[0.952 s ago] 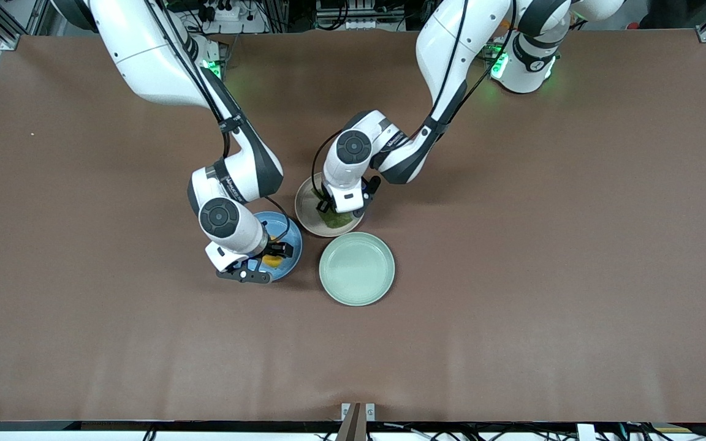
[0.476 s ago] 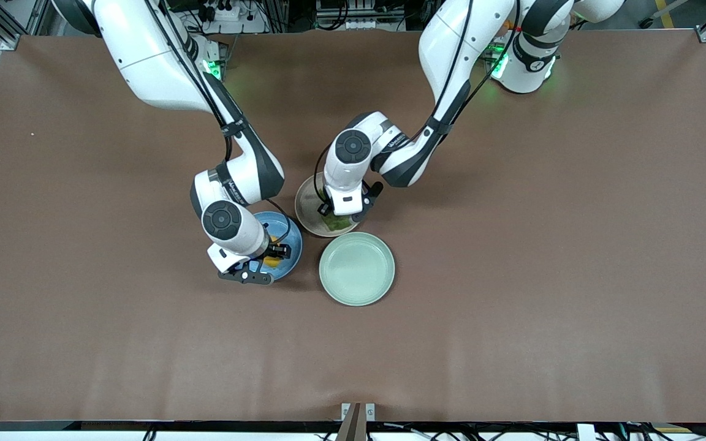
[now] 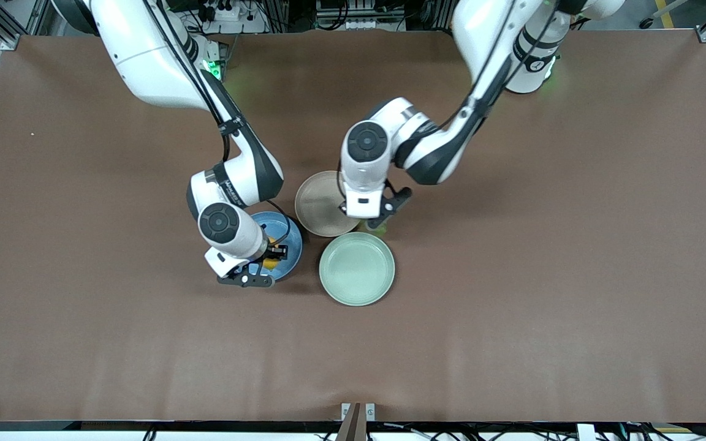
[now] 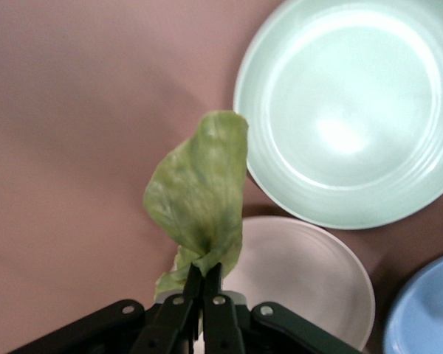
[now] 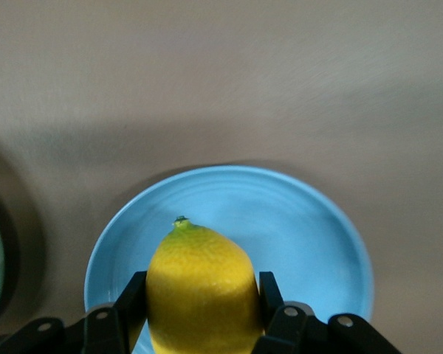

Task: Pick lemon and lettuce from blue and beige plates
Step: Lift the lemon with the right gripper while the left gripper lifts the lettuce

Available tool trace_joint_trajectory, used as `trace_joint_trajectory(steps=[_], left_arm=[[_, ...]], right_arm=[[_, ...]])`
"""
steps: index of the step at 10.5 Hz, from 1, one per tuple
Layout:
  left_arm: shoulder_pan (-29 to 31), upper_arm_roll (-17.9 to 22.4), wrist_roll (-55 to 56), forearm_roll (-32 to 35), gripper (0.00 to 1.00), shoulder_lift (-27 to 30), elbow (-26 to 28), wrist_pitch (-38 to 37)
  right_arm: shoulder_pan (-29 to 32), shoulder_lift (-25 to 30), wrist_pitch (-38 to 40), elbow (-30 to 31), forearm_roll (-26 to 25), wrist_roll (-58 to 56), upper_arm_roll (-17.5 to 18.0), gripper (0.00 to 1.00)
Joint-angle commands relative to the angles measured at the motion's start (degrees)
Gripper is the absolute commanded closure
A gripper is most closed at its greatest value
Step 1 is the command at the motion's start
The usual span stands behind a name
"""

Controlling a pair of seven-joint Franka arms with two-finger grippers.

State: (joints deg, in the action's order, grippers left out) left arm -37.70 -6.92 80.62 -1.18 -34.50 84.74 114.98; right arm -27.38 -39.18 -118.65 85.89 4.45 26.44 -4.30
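My right gripper (image 3: 270,256) is shut on the yellow lemon (image 3: 271,263) and holds it over the blue plate (image 3: 290,244). The right wrist view shows the lemon (image 5: 201,284) clamped between both fingers, with the blue plate (image 5: 295,214) beneath. My left gripper (image 3: 372,222) is shut on the green lettuce leaf (image 3: 373,227), up in the air over the beige plate's (image 3: 318,204) edge. In the left wrist view the lettuce (image 4: 203,184) hangs from the closed fingertips (image 4: 204,274), and the bare beige plate (image 4: 303,273) lies beneath.
A pale mint-green plate (image 3: 356,268) sits on the brown table, nearer the front camera than the beige plate and beside the blue one. It also shows in the left wrist view (image 4: 354,110). The blue plate's rim (image 4: 432,317) shows there too.
My left gripper has lifted the lettuce off the beige plate and moved toward the left arm's end. The beige plate now lies bare. My right gripper has closed on the lemon over the blue plate.
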Motion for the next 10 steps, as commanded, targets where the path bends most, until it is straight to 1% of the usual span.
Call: trace_joint_trajectory(steps=[1,2,3,4,6,7,8,9,10], left_arm=[[6.0,-1.1,-11.7,1.7,1.0,4.9,2.3,-7.3],[8.6,-1.1,-16.8,3.2,1.0,5.9,2.6,-9.8],[11.5,-1.2,-21.9,4.0,1.0,7.2,4.2,-11.3],[14.2,-1.1,-28.9,4.1,1.0,9.0,6.6,-11.4],[20.0,-1.1,-41.2,4.3,1.0,11.6,9.7,-11.3],[22.7,-0.6,-48.1,4.3,1.0,12.1,10.3,-11.3],[24.6,0.3,-54.4,4.3,1.0,12.4,11.0,-11.0],[24.8,3.1,-59.1,4.3,1.0,12.4,12.2,-10.0],[25.0,4.7,-63.8,4.3,1.0,12.3,13.7,-8.2]], right_arm=[[0.5,0.9,9.5,-5.8,0.8,-8.5,-5.2,0.97],[0.5,1.6,9.8,-5.6,1.9,-13.9,-9.0,0.97],[0.5,2.3,10.4,-5.1,4.0,-18.2,-12.6,0.98],[0.5,2.5,12.5,-5.1,6.7,-22.3,-16.5,0.99],[0.7,2.5,12.5,-2.7,10.7,-26.3,-22.6,0.98],[1.2,2.4,12.4,-1.5,11.8,-28.9,-24.5,0.99],[2.8,2.2,10.3,0.8,12.1,-30.7,-24.9,0.99],[3.5,2.2,7.3,4.0,14.2,-32.4,-24.9,0.98],[3.8,2.1,4.8,6.7,15.6,-33.8,-25.0,0.96]])
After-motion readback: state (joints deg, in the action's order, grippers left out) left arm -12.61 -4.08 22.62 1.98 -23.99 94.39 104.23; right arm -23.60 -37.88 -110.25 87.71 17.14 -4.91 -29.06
